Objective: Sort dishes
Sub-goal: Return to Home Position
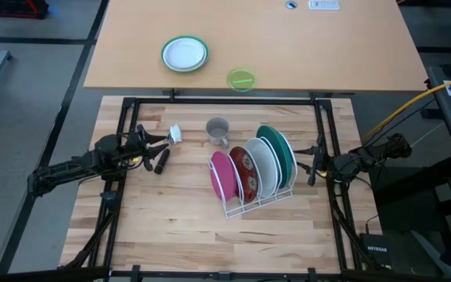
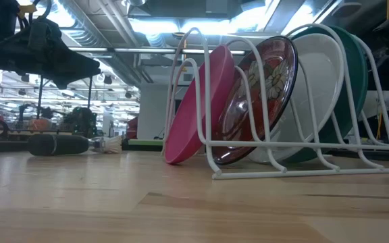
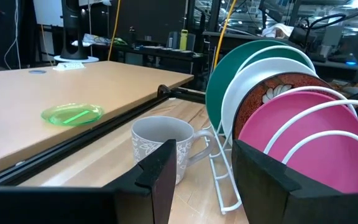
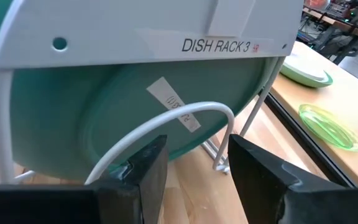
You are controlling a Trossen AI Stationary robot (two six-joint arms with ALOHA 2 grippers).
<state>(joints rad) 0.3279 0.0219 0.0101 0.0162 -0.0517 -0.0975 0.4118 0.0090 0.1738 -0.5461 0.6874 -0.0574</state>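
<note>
Fingers [image 3: 160, 186] of the left gripper [image 3: 202, 155] stand partly apart with nothing between them. It waits at the left side of the counter [image 1: 171, 231], with the brush [image 1: 161, 160] just beside it and the mug [image 1: 218, 130] farther on, near the rack [image 1: 245, 210]. The right gripper [image 4: 196, 149] is also partly open and empty. It is at the right side, very near the rack end where the teal plate [image 1: 286, 153] leans.

All four plates stand on edge in the rack in one row: pink plate [image 1: 221, 174], red plate [image 1: 245, 171], white plate [image 1: 265, 166], then teal. I judge the sorting is done and only the retreat of the arms is left.

The plates look stiff, smooth and probably breakable, so a knock on the rack could tip them. If I had to take one, I would grip its upper rim, which rises above the wires.

For the right arm, I would pull straight back from the rack before any turn. The left arm must mind the brush and the mug. The near part of the counter gives the most open room.
</note>
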